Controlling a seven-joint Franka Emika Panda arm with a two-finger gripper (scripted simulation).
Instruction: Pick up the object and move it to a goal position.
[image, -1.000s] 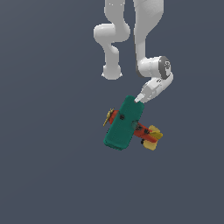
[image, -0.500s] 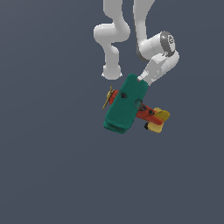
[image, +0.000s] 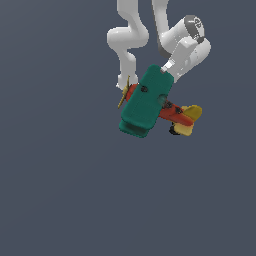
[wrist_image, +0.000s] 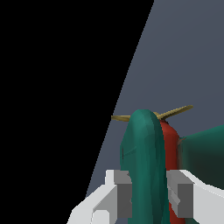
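Observation:
The object is a toy biplane (image: 147, 102) with broad teal-green wings, a red body, a yellow tail at the exterior view's right and a yellow propeller at its left. It hangs tilted in the air under the white arm. My gripper (image: 165, 72) is shut on the upper wing's edge near the wrist. In the wrist view the two grey fingers (wrist_image: 123, 194) press on either side of the teal wing (wrist_image: 144, 166), with the red nose and yellow propeller (wrist_image: 175, 112) beyond it.
The white arm (image: 130, 35) rises behind the plane, out of the exterior view's upper edge. A plain dark grey-blue surface (image: 60, 190) fills the background. A black region covers one side of the wrist view.
The arm has carried the plane upward and toward the exterior view's right over the last second. The grip on the wing stays the same.

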